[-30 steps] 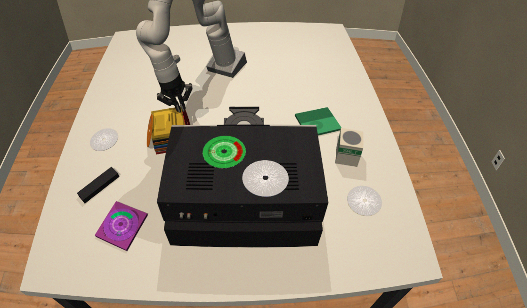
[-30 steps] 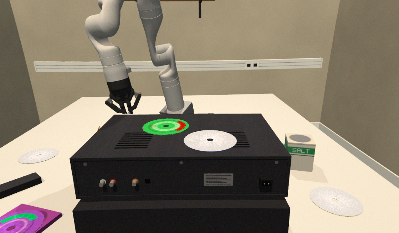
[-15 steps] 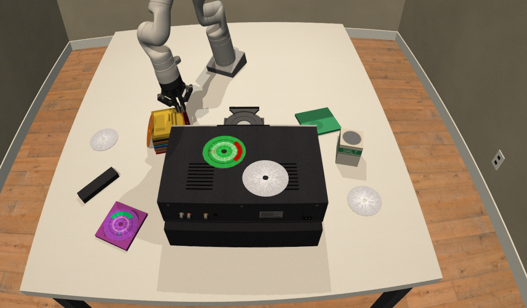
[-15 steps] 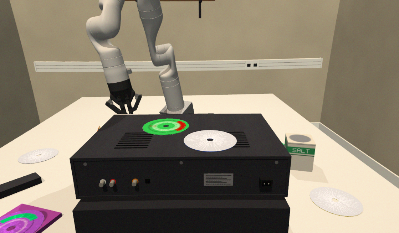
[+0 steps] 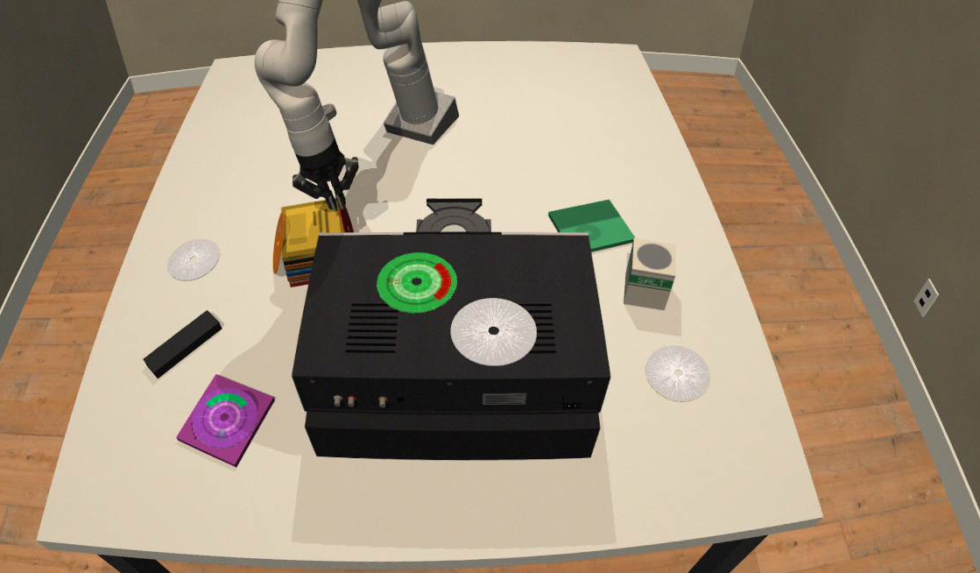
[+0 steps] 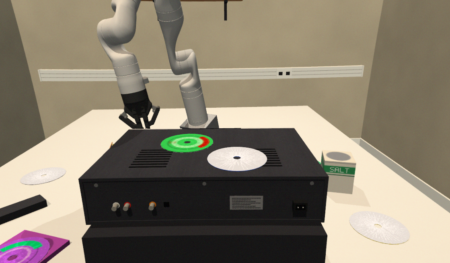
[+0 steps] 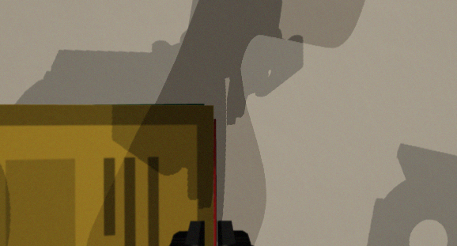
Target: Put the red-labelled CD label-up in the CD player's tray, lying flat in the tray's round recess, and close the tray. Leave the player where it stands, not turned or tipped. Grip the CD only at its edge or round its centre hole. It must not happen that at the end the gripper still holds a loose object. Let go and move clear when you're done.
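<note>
The red-labelled CD [image 5: 346,220] [image 7: 215,166] stands on edge against the right side of a stack of cases; only its thin red edge shows in the wrist view. My gripper [image 5: 337,206] [image 6: 143,127] [image 7: 211,229] points down at its top, with the fingers a narrow gap apart. The red edge line runs into this gap, nearer the right finger, with space showing beside it; contact cannot be made out. The player [image 5: 536,263] [image 6: 269,137] stands level on a black base. Its tray [image 5: 454,205] is out on the far side; the visible part holds no disc.
A yellow case [image 5: 300,226] [image 7: 91,142] tops the stack, with an orange disc [image 5: 278,245] upright at its left. A green disc [image 5: 395,281] [image 6: 169,143] and a white disc [image 5: 479,349] [image 6: 223,163] lie on the player. A green case [image 5: 586,213] and a salt box [image 5: 650,293] stand right.
</note>
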